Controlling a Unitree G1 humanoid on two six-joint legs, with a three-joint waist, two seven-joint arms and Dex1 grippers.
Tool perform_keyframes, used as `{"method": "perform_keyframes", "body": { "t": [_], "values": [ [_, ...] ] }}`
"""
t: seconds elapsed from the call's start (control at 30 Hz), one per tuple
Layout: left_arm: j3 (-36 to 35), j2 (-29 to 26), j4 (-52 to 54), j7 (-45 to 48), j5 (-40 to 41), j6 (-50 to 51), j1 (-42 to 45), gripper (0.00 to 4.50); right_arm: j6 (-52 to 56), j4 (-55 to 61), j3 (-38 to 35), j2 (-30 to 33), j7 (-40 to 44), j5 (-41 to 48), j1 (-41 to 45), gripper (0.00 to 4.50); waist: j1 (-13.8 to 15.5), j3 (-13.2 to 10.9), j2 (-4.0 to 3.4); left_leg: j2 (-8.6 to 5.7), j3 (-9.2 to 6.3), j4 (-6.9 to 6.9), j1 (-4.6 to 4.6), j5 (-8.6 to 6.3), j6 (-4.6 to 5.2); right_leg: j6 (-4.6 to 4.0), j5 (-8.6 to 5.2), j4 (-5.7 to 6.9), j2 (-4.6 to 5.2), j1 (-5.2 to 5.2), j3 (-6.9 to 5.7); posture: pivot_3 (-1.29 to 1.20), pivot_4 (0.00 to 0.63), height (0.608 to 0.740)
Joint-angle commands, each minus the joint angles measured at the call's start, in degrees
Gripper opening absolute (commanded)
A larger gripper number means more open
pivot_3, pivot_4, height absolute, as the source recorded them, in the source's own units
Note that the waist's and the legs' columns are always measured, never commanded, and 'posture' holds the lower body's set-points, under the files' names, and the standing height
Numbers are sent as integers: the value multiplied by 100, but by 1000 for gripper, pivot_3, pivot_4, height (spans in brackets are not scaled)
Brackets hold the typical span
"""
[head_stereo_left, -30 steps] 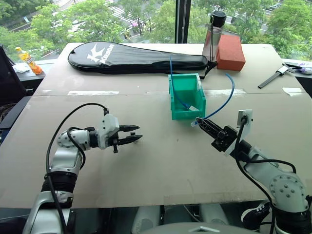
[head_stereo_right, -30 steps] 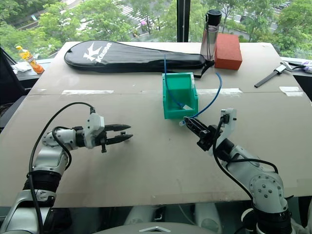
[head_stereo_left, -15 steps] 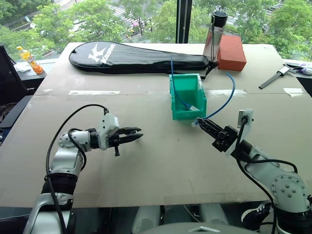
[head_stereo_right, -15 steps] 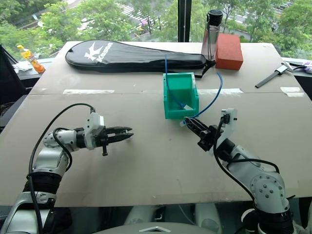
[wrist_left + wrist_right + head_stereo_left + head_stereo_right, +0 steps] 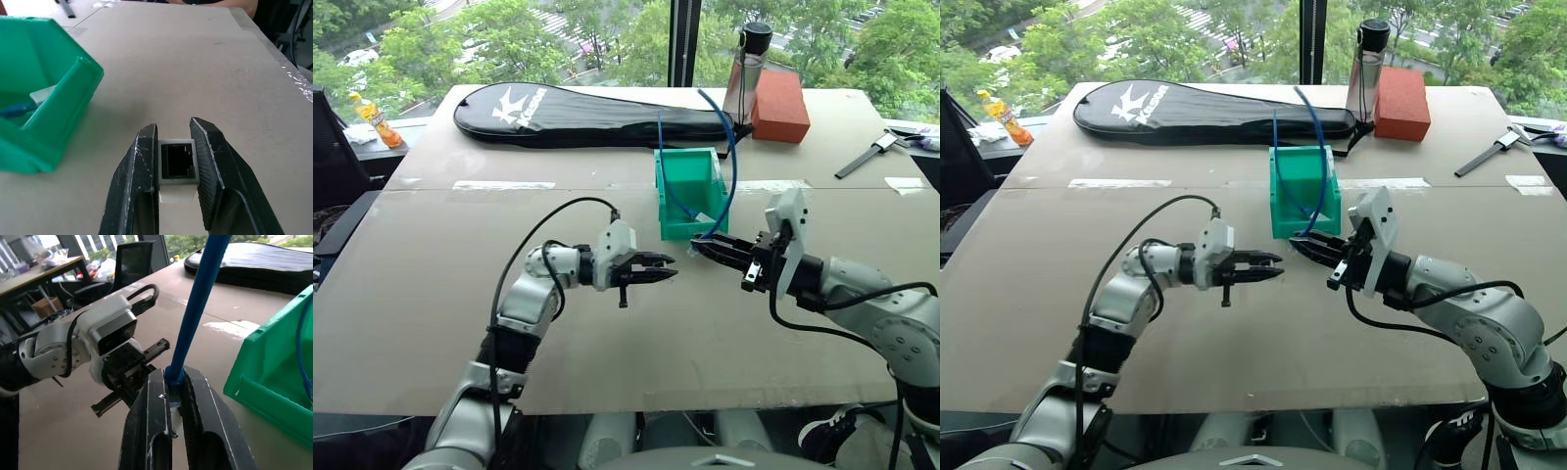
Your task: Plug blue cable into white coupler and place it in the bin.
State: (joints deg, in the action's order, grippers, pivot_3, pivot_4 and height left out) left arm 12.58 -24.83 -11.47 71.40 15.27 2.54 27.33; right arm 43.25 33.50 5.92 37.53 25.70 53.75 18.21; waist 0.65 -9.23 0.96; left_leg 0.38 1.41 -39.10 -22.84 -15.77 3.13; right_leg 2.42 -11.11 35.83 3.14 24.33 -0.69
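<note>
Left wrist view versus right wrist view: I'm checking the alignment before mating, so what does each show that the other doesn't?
The left wrist view alone shows the white coupler clamped between its fingers, dark socket facing out. The right wrist view alone shows the blue cable pinched at its plug end, rising from the right gripper, with the left gripper opposite. Both show the bin and the table.

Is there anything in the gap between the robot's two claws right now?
No. In the head views, only bare table lies between the left gripper, holding the white coupler, and the right gripper, holding the blue cable.
</note>
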Motion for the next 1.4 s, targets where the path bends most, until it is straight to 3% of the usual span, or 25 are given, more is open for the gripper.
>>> {"method": "perform_keyframes", "body": {
  "t": [0.03,0.27,0.6,1.4],
  "values": [
    [141,129,-448,179,-198,-543,304,432,-213,-245,233,64,580,-539,282,0,-3,-1,1,0,1,0,-1,0,0,2,1,0,0,1,1,0,150,740],
    [302,258,-1506,685,-446,-1373,794,432,-623,-1113,765,-75,1474,-1560,732,0,3,-1,1,-1,-1,-1,-2,0,0,14,9,0,-2,1,-2,0,150,740],
    [305,421,-2028,986,-496,-1663,1069,432,-1040,-1817,1173,-476,2192,-2400,1034,0,2,-1,1,-1,-3,-7,-6,0,0,21,13,1,-1,1,-4,0,150,740],
    [272,548,-2785,1069,-654,-2476,1176,432,-1483,-2486,1485,-666,3012,-3586,1122,0,10,1,0,-2,-6,-12,2,0,0,21,14,4,0,-6,-7,0,150,740]
  ]
}}
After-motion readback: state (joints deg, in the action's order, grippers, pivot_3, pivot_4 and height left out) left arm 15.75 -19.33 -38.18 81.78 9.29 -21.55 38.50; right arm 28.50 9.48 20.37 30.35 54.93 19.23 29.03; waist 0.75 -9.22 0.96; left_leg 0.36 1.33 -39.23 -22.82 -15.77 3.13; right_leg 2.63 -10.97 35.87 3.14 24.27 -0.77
